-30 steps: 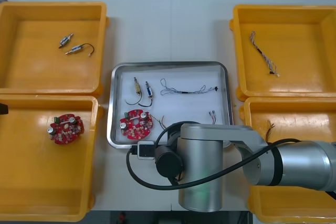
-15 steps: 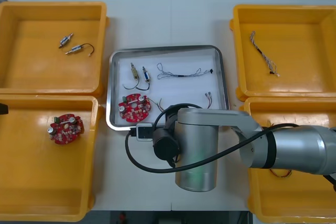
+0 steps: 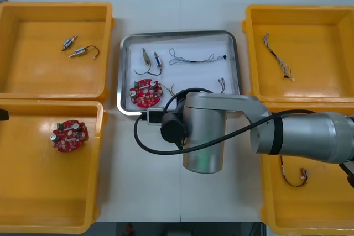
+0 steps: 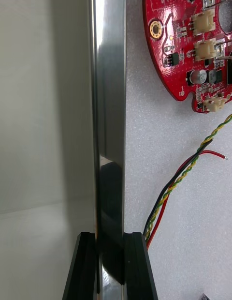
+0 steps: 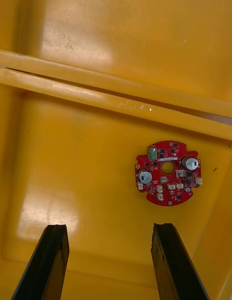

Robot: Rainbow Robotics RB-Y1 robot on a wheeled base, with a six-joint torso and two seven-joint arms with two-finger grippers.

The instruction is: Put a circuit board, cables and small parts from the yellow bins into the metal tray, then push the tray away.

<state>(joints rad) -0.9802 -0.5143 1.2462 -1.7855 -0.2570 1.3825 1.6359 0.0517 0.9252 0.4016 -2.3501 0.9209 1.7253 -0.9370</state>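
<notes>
Standing open over the near left yellow bin [image 3: 33, 186], the left gripper [image 5: 108, 227] idles above a spare circuit board [image 5: 167, 172]. At centre, the metal tray [image 3: 180, 33] holds a loaded circuit board [image 3: 145, 93], cables [image 3: 193, 59] and small metal parts [image 3: 157, 60]. The right gripper [image 4: 110, 234] clamps the tray's near rim. The push should run straight and level, lest the rim slip free. Since the earlier frame the tray sits farther up the worktop [image 3: 149, 9], its contents undisturbed.

This looks like an electronics lab or workshop bench: a light table [image 3: 182, 9] carries yellow bins [image 3: 33, 75] at left and right holding a red circuit board [image 3: 69, 135], loose cables [image 3: 276, 53] and small metal parts [image 3: 69, 42], with a metal tray [image 3: 120, 75] between them.
</notes>
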